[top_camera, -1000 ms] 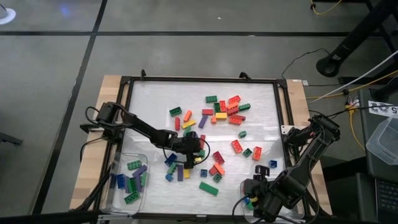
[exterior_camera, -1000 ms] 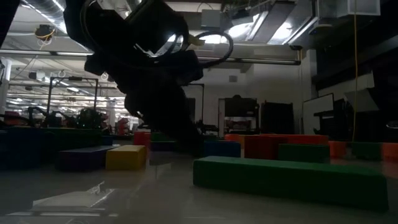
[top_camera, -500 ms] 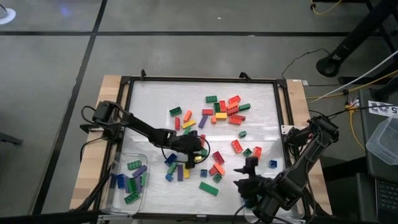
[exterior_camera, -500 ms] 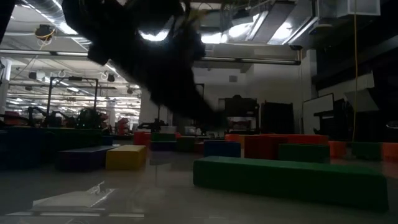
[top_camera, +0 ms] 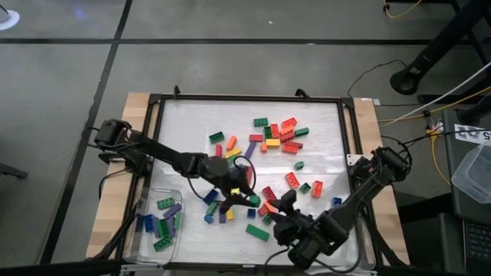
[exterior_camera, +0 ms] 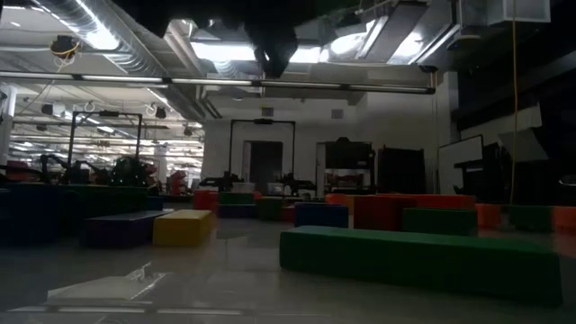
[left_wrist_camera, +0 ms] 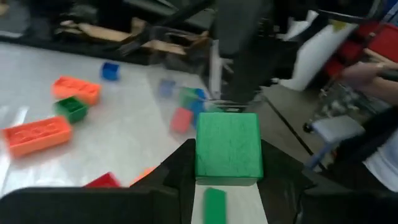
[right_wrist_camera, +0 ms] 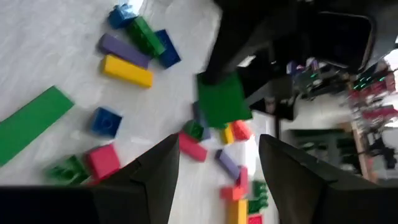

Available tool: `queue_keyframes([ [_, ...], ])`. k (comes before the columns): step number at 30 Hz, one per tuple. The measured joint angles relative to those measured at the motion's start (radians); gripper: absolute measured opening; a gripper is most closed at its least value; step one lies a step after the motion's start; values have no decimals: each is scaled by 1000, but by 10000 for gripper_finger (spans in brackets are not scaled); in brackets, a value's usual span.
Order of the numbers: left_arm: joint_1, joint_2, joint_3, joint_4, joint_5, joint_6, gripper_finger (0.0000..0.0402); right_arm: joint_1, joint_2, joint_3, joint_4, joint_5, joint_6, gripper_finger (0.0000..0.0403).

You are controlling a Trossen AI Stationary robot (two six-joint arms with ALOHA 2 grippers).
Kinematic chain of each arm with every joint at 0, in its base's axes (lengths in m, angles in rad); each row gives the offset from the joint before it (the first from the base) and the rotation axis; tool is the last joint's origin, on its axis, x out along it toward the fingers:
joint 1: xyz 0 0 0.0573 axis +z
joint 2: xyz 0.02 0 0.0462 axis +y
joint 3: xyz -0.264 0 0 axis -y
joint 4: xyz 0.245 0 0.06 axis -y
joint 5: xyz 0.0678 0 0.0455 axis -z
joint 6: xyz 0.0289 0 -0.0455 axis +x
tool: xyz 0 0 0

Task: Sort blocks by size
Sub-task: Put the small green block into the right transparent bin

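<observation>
The left claw (top_camera: 244, 193) grips a small green block (left_wrist_camera: 227, 146) above the scattered blocks (top_camera: 278, 135). The right claw (top_camera: 282, 205) hovers nearby, fingers (right_wrist_camera: 155, 177) spread, empty.

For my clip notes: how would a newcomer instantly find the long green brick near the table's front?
Start at the white work surface inside the black frame, then follow its front edge from the clear tray of bricks toward the right arm. The long green brick lies there alone, touching nothing, longer than any brick around it.
</observation>
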Motion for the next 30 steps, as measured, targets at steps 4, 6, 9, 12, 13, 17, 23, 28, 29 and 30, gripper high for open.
queue_keyframes([
  [4, -32, -4, 0, 43, 5, 36, 118, -29, 0, 0, 82, -6, -87, 221],
  [6, -46, -5, 0, 64, 5, 51, 117, -36, 0, 0, 121, -12, -133, 221],
  [9, -59, -5, 0, 71, 4, 67, 119, -48, 0, 0, 182, -51, -204, 221],
  [12, -70, -5, 0, 94, 4, 70, 121, -58, 0, 0, 242, -96, -254, 221],
  [13, -72, -5, 0, 100, 5, 70, 122, -60, 0, 0, 259, -101, -264, 221],
  [17, -82, -5, 0, 137, 5, 70, 123, -62, 0, 0, 311, -128, -316, 220],
  [23, -86, -5, 0, 134, 5, 77, 124, -68, 0, 0, 378, -163, -381, 220],
  [28, -89, -5, 0, 131, 5, 122, 124, -85, 0, 0, 405, -235, -394, 220],
  [29, -89, -5, 0, 129, 6, 125, 124, -91, 0, 0, 408, -253, -393, 218],
  [30, -89, -5, 0, 128, 7, 130, 124, -95, 0, 0, 412, -269, -393, 214],
])
